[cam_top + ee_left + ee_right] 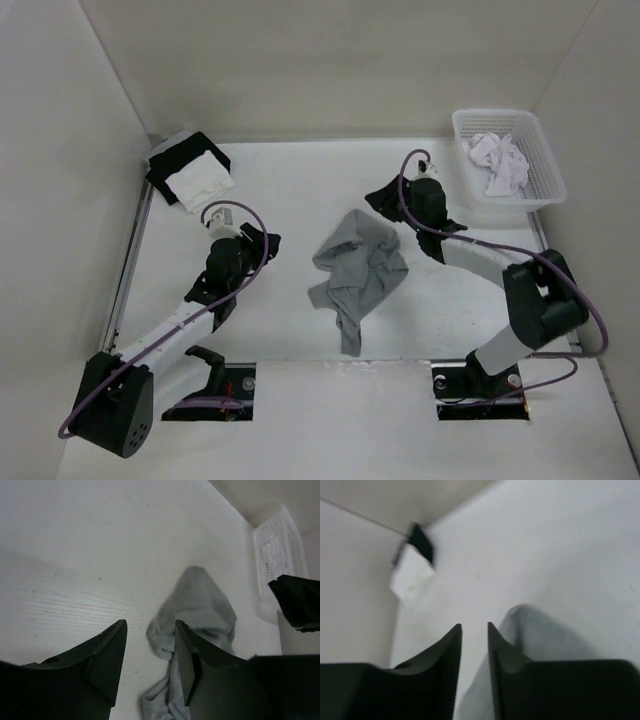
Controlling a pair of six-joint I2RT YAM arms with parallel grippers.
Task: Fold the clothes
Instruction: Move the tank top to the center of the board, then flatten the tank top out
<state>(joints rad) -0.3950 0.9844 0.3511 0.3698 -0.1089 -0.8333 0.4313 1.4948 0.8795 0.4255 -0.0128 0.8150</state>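
Grey shirt point(358, 268): crumpled heap. Left gripper point(150, 625) beside it, parted, empty; right gripper point(475, 626) likewise, narrower. Risk: pinching bunched layers together, tangling worse.

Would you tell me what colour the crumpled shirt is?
Plain grey shirt, clearest in the top external view.

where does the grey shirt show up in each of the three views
top external: grey shirt lies crumpled near the picture's centre.
left wrist: centre to bottom.
right wrist: blurred grey patch, lower right of centre.
landmarks: white basket links top and left wrist; black-and-white cloth stack links top and right wrist.
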